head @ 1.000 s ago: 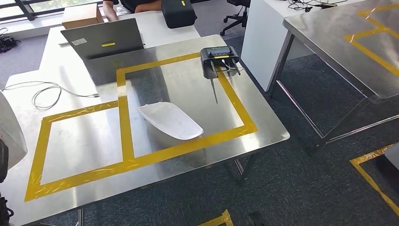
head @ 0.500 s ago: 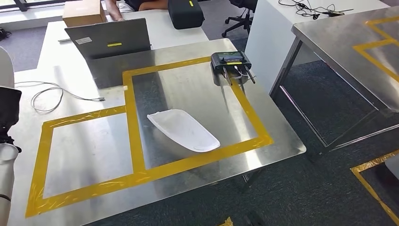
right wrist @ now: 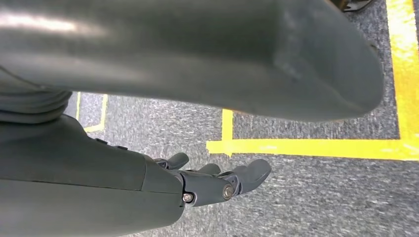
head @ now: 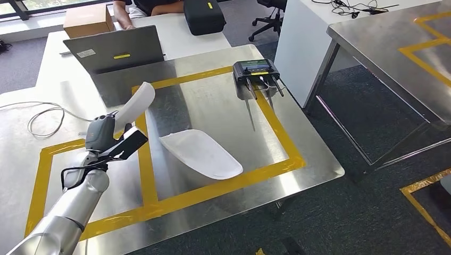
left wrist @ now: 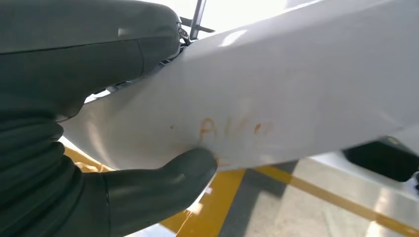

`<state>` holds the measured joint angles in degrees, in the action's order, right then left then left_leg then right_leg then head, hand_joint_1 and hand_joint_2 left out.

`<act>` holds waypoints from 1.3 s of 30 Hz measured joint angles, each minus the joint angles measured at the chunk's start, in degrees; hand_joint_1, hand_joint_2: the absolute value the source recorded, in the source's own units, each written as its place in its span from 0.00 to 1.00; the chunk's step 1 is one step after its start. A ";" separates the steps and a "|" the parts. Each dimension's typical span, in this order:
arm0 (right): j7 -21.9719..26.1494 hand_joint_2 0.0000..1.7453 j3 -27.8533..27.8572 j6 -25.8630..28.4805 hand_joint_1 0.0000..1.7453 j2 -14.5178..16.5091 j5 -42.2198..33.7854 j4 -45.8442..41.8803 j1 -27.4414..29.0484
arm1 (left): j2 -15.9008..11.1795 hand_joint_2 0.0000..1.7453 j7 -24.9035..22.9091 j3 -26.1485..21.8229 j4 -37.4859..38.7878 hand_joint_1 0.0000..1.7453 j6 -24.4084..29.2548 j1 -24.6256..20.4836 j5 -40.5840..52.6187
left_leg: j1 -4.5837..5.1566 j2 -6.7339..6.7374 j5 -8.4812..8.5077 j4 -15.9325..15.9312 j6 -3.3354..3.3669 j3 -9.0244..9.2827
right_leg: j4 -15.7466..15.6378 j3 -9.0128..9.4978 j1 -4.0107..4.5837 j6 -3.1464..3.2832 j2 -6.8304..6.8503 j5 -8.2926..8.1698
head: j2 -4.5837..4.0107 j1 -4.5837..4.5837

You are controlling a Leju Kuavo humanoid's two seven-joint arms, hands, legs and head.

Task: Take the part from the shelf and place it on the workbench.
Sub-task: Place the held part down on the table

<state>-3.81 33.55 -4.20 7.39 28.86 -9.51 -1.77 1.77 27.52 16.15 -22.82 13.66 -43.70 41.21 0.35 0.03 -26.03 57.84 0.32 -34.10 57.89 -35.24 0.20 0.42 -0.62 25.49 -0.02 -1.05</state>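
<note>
My left hand (head: 101, 135) grips a white curved part (head: 135, 103) and holds it up, tilted, over the yellow tape line between the two marked boxes on the steel workbench (head: 213, 101). In the left wrist view the thumb (left wrist: 148, 187) presses the part's white shell (left wrist: 276, 98), which bears faint orange marks. A second white part (head: 201, 154) lies flat inside the right taped box. My right hand (right wrist: 212, 182) hangs over the carpet beside yellow floor tape, fingers loosely apart and holding nothing.
A black controller with antennas (head: 255, 74) sits at the bench's far right corner. A laptop (head: 114, 49), cardboard box (head: 88, 18), black case (head: 203, 16) and a person stand behind. A cable (head: 37, 114) trails on the left. Another steel table (head: 393, 37) stands to the right.
The camera has shifted a little. My left arm has come up into the head view, carrying the white part over the bench. The part lying on the bench has not moved.
</note>
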 joint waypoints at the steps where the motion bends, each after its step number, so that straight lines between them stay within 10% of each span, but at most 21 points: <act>1: -0.16 0.00 0.01 0.03 0.00 0.02 -0.05 0.00 0.04 | 0.33 1.00 -1.23 0.82 0.11 0.00 0.71 0.49 0.43 | 0.00 0.01 -0.02 -0.04 -0.03 0.03 | 0.00 0.00 0.01 0.06 0.00 0.04 | 0.00 0.00; 9: -0.47 0.00 0.80 0.49 0.00 0.24 -0.23 0.00 0.21 | 0.56 1.00 -15.72 3.98 1.09 0.00 5.92 2.56 2.91 | -0.07 -0.01 -0.05 -0.15 -0.09 0.05 | 0.01 0.02 0.03 0.22 0.08 0.17 | 0.00 0.00; 13: -0.42 0.00 1.53 1.10 0.00 0.39 -0.56 0.00 0.27 | 0.09 0.00 -20.14 4.07 0.81 0.00 8.23 3.76 3.73 | -0.12 -0.02 -0.05 -0.15 -0.09 0.05 | 0.01 0.05 0.01 0.23 0.12 0.17 | 0.00 -0.01; 22: 0.62 0.00 2.92 1.22 0.00 0.45 -0.61 0.00 0.63 | -1.95 0.00 -18.91 1.26 -7.19 0.00 10.51 9.48 -1.04 | -0.10 -0.03 -0.08 -0.14 -0.09 -0.01 | -0.06 0.08 0.03 0.25 0.12 0.21 | 0.00 -1.57; 39: 0.86 0.00 3.63 1.23 0.00 0.65 -0.46 0.05 1.26 | -3.57 0.00 -14.28 -4.20 -25.46 0.00 15.93 21.48 -4.63 | 0.17 0.00 -0.60 -0.15 0.49 -0.05 | -0.87 0.42 -0.28 -0.20 0.06 0.28 | 0.00 -1.87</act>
<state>-2.96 37.18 -2.97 8.04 28.40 -9.45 -0.51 -1.80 13.24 11.95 -48.29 29.59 -22.23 36.57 0.51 0.03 -26.63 57.69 0.81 -34.16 57.03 -34.82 -0.07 0.22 -0.56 25.77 -0.02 -2.92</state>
